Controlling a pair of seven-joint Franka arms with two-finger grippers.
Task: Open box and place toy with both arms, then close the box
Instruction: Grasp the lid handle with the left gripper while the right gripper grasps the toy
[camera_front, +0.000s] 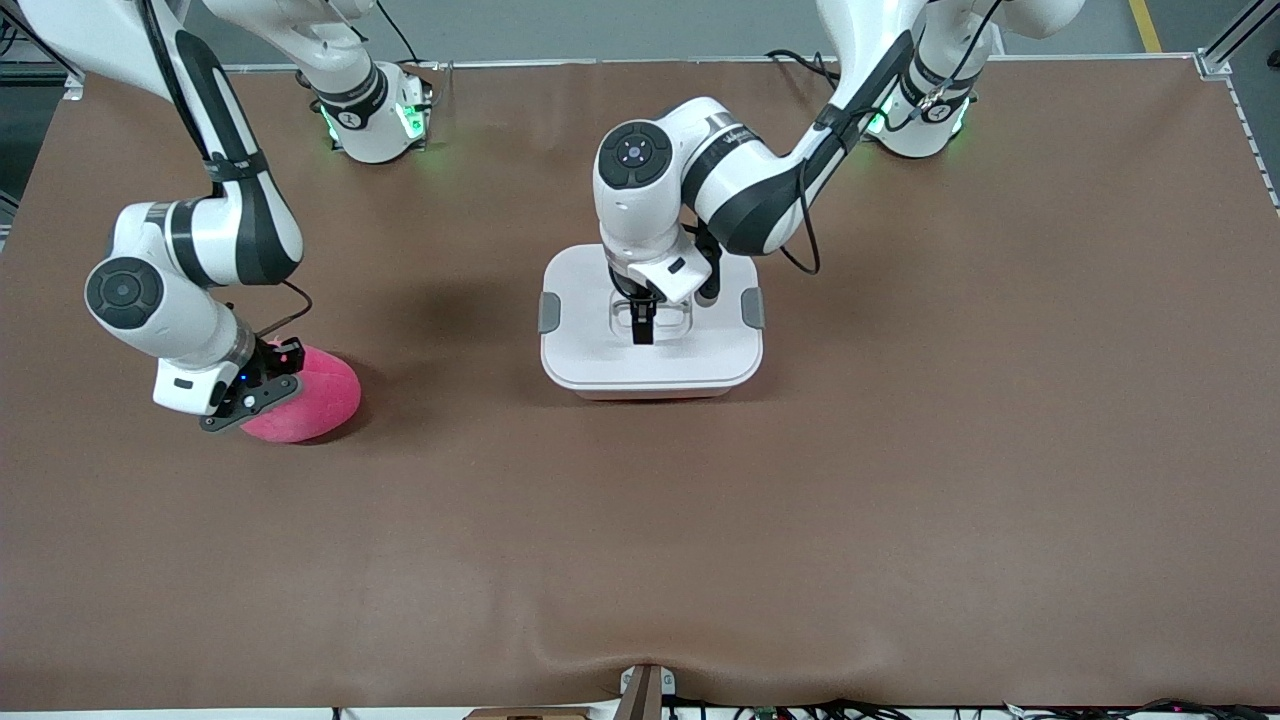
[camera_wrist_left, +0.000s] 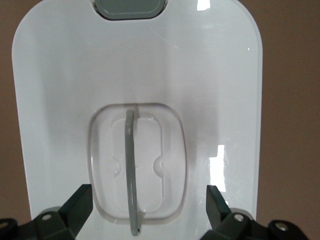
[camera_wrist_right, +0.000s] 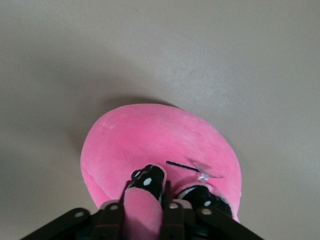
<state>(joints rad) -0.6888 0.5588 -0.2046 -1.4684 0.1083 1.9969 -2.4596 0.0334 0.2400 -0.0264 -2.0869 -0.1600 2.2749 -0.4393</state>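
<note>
The box (camera_front: 600, 350) stands in the middle of the table with its white lid on and a grey clip (camera_front: 549, 312) at each end. My left gripper (camera_front: 643, 325) is low over the lid's recessed centre. In the left wrist view it (camera_wrist_left: 148, 205) is open, with a finger on each side of the thin grey handle (camera_wrist_left: 131, 170), which stands up from the recess. The hot-pink toy (camera_front: 315, 400) is down at the table near the right arm's end. My right gripper (camera_front: 265, 388) is closing on a fold of its plush (camera_wrist_right: 142, 210) by a dark eye (camera_wrist_right: 148, 180).
The brown table mat (camera_front: 900, 450) spreads wide around the box and the toy. A small fitting (camera_front: 645, 690) sits at the table edge nearest the camera. The arm bases stand along the table's back edge.
</note>
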